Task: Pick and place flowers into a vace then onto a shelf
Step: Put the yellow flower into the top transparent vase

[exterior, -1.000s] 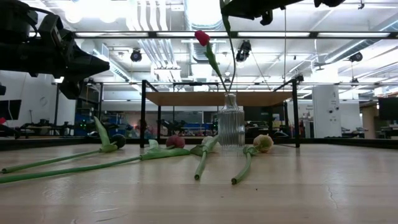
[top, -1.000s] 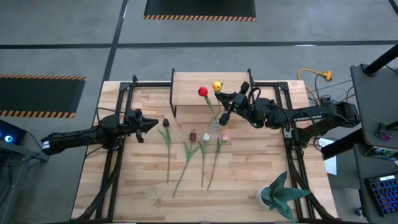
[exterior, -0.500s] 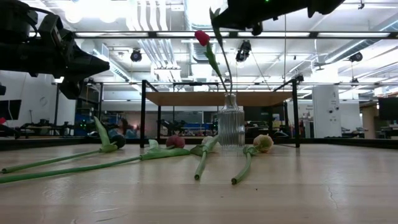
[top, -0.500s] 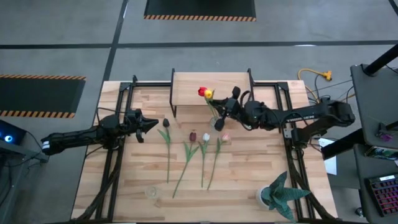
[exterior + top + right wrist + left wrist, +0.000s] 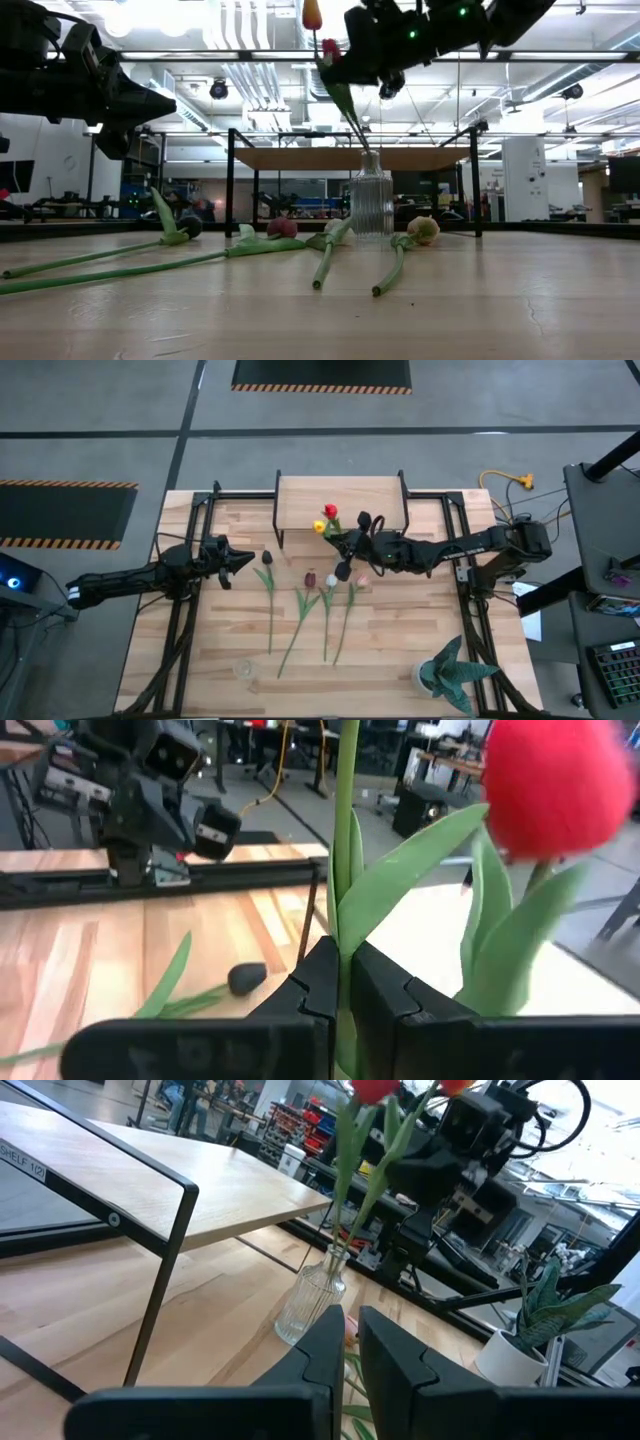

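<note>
The right gripper (image 5: 352, 546) hung above the clear ribbed vase (image 5: 371, 207), just in front of the shelf (image 5: 340, 501), its fingers (image 5: 318, 982) pinched on the green stem of a yellow tulip (image 5: 319, 527).

The right wrist view showed that grip, the stem running up between the dark fingers with a red tulip (image 5: 553, 788) close beside.

The low view showed what the high view could not: the red tulip's stem already stood in the vase, and the yellow head (image 5: 312, 14) rode high above it.

From overhead, four more flowers (image 5: 326, 608) lay flat on the table (image 5: 400, 640) just nearer than that gripper.

The left gripper (image 5: 240, 559) waited well off to the side, and its own wrist view showed its fingers (image 5: 322, 1346) narrow, with nothing between them.
</note>
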